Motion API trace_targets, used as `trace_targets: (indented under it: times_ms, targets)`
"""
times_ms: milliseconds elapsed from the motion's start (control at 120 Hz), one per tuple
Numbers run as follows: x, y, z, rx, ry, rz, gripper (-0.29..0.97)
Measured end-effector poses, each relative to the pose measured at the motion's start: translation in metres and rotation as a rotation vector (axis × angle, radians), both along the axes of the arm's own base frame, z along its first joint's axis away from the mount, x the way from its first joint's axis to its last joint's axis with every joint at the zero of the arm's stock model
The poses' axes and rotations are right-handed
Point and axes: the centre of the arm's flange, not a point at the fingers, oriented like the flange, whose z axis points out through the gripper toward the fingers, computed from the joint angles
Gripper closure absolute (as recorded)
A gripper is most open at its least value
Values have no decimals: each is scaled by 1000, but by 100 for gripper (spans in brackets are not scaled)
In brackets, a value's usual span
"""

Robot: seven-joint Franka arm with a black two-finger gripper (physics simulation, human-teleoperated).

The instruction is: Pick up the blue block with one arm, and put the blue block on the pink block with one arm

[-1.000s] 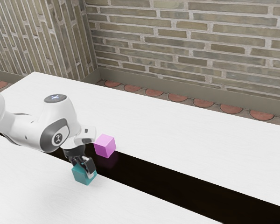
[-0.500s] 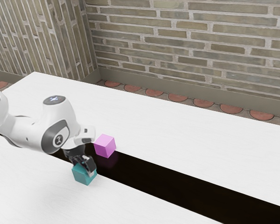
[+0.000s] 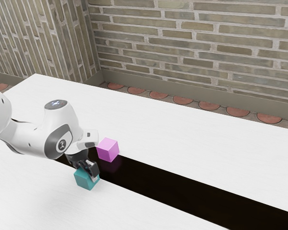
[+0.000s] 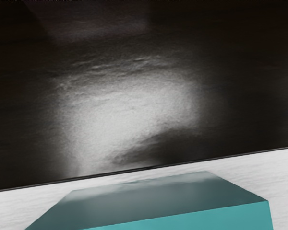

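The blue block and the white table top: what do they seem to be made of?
The blue block looks like smooth matte plastic or painted wood: flat teal faces, no grain. The white table top shows faint streaks, perhaps painted wood.

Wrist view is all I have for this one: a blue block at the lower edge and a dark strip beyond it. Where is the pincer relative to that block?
Observer: The pincer is down at the top of the blue block, which appears to rest on the near white part of the table.
Operator: And the pink block?
Observer: The pink block stands at the far edge of the dark strip, apart from the blue one, with nothing on top of it.
Operator: Where does the arm come in from?
Observer: The arm comes in from the exterior view's left, bent low over the table.
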Motion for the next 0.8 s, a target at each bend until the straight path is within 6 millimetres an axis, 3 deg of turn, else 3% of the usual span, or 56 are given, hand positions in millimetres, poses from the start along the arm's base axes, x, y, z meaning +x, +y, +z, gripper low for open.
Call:
trace_targets:
  times_ms: [633, 800]
  targets:
    - [-1, 0, 1, -4, -1, 7, 26]
    - [0, 2, 5, -3, -9, 13, 34]
